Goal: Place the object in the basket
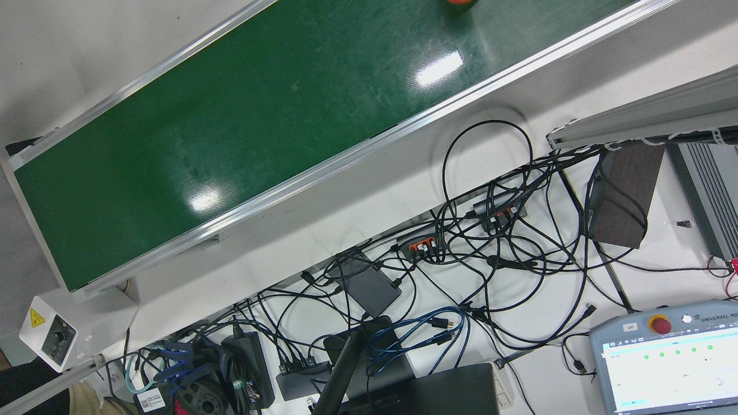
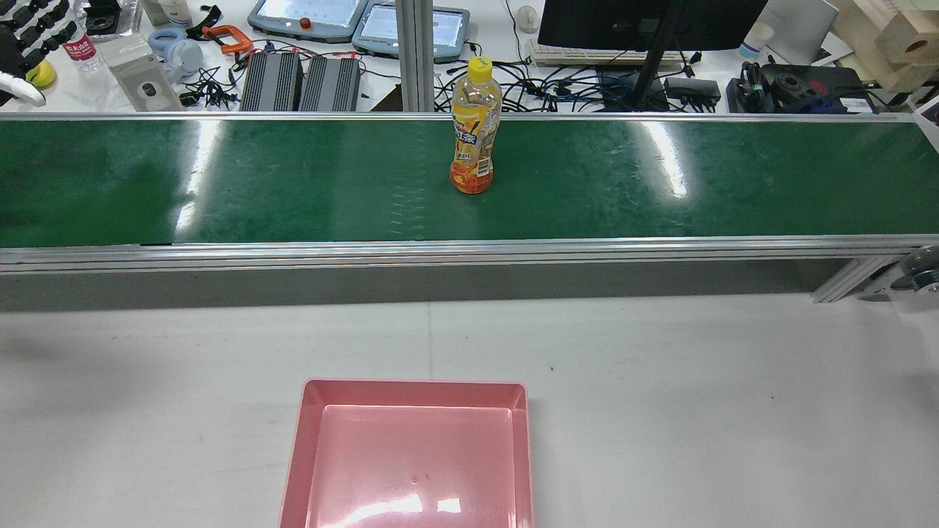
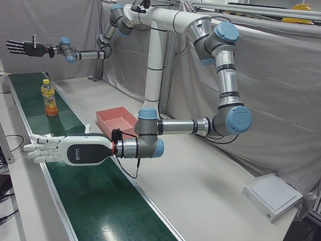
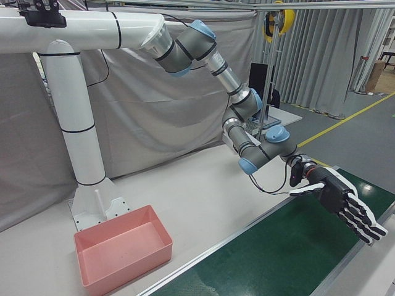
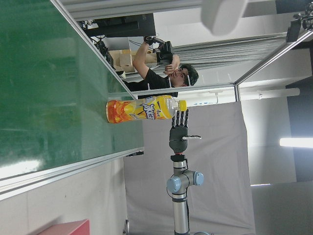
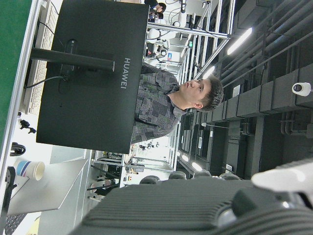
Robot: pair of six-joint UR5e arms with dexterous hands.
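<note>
An orange drink bottle [image 2: 475, 125] with a yellow cap stands upright on the green conveyor belt [image 2: 293, 183]. It also shows in the left-front view [image 3: 48, 98], the left hand view [image 5: 144, 110] and at the front view's top edge [image 1: 461, 2]. The pink basket [image 2: 414, 386] sits empty on the grey table on the robot's side of the belt [image 3: 118, 120] [image 4: 123, 250]. My left hand [image 3: 45, 149] is open, fingers spread, over the belt's far edge at one end [image 2: 22, 40]. My right hand [image 4: 342, 206] is open over the other end, beyond the bottle [image 3: 22, 47] [image 5: 179, 129]. Both are far from the bottle.
Past the belt's far rail lie a monitor [image 2: 645, 22], teach pendants [image 2: 308, 15], power units [image 2: 301, 81] and many cables [image 1: 490, 242]. A person stands behind the monitor [image 6: 171, 103]. A white box [image 3: 273, 196] sits at the table's corner.
</note>
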